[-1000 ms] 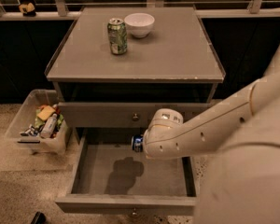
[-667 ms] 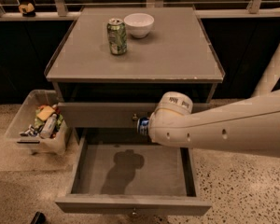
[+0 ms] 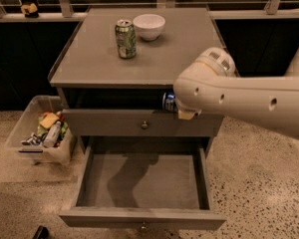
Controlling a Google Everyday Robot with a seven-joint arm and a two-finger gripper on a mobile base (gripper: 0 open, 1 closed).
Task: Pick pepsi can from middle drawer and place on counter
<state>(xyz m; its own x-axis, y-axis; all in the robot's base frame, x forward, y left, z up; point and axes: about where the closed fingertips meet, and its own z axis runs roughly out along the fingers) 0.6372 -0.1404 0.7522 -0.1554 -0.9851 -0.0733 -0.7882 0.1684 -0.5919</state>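
Grey counter (image 3: 159, 59) lay above the gripper (image 3: 172, 105), whose fingers, largely hidden behind the wrist, appeared clamped on the pepsi can (image 3: 168, 100). Below them the middle drawer (image 3: 139, 218) stood open. Raised too close, the can might catch the counter's front lip and slip.

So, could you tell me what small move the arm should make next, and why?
Probably lift straight up. The tool holds the small dark blue pepsi can just below the front edge of the broad flat grey counter, above the open wide grey middle drawer. The can likely must clear that edge before it moves in over the top.
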